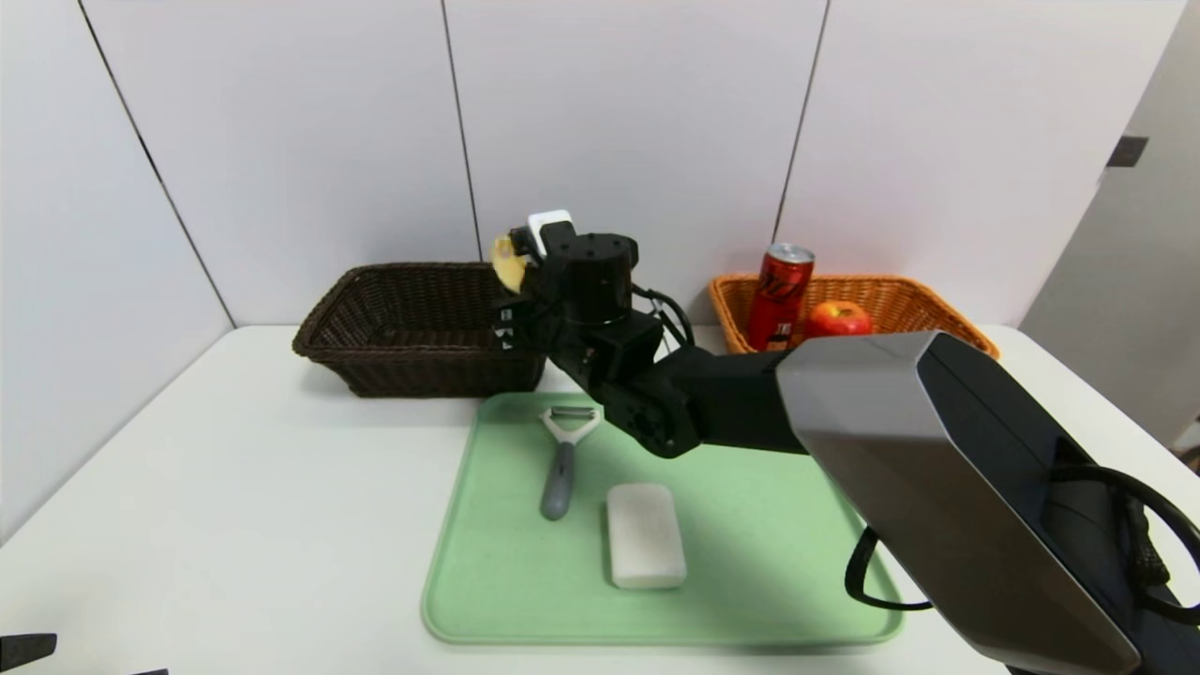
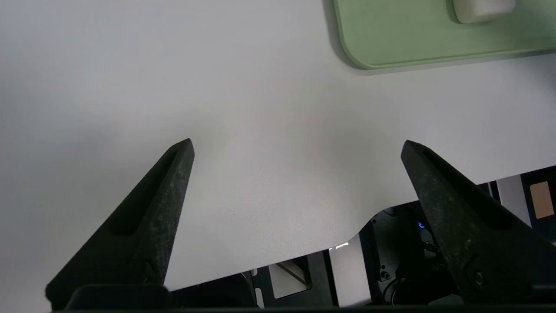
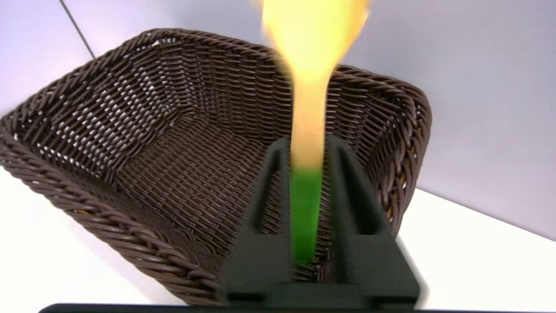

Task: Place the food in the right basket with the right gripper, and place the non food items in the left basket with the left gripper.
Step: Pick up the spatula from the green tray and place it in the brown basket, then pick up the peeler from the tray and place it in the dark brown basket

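My right gripper (image 1: 511, 277) (image 3: 307, 143) reaches across to hang over the dark brown left basket (image 1: 412, 328) (image 3: 130, 130). A yellow item with a green handle (image 3: 306, 130) (image 1: 509, 262) stands between its fingers. The jaws are slightly parted, with a sliver of basket weave showing beside the handle. A grey peeler (image 1: 562, 459) and a white block (image 1: 644, 534) lie on the green tray (image 1: 750, 525). A red can (image 1: 780, 295) and a red apple (image 1: 837, 319) sit in the orange right basket (image 1: 928, 300). My left gripper (image 2: 297, 145) is open over bare table near the front left edge.
The right arm's dark forearm (image 1: 937, 450) crosses above the tray's right half. The tray's corner (image 2: 391, 39) and the white block (image 2: 482, 8) show in the left wrist view. White wall panels stand right behind both baskets.
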Controlling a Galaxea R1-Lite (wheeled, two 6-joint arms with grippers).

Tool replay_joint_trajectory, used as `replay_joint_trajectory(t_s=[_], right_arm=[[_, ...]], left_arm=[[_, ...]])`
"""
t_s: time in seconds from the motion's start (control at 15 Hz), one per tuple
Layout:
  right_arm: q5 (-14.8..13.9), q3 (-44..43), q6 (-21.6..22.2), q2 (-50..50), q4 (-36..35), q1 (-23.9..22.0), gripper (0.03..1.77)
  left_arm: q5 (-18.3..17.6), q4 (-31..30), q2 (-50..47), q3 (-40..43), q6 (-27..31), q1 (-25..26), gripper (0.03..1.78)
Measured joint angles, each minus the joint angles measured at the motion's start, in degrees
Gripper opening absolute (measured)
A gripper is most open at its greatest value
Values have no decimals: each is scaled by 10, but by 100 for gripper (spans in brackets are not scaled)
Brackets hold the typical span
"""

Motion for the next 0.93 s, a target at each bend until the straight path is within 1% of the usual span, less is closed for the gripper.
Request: replay_joint_trajectory(t_s=[0.13,0.2,0.27,0.33,0.53,0.67,0.8,0.93], right_arm=[[0,0,0,0,-1,0,76],[1,0,-1,0,-3,0,87],[2,0,-4,0,-5,-1,97],[2,0,-16,-1,-5,-1,106],[1,0,-44,-28,11,-5,127],[2,1,-50,-69,67,-9,137],[2,1,-50,-124,159,-17,144],[3,2,-47,-184,267,-33,150]], left_arm=[[0,1,-2,-2,0,0,169],[3,1,-3,-3,0,0,169],[8,1,-4,-3,0,0,169],[13,1,-6,-3,1,0,169],[18,-1,-6,-22,1,0,169],[23,-1,2,-49,1,0,169],[28,-4,15,-78,1,0,169],[26,-4,36,-111,1,-1,169]])
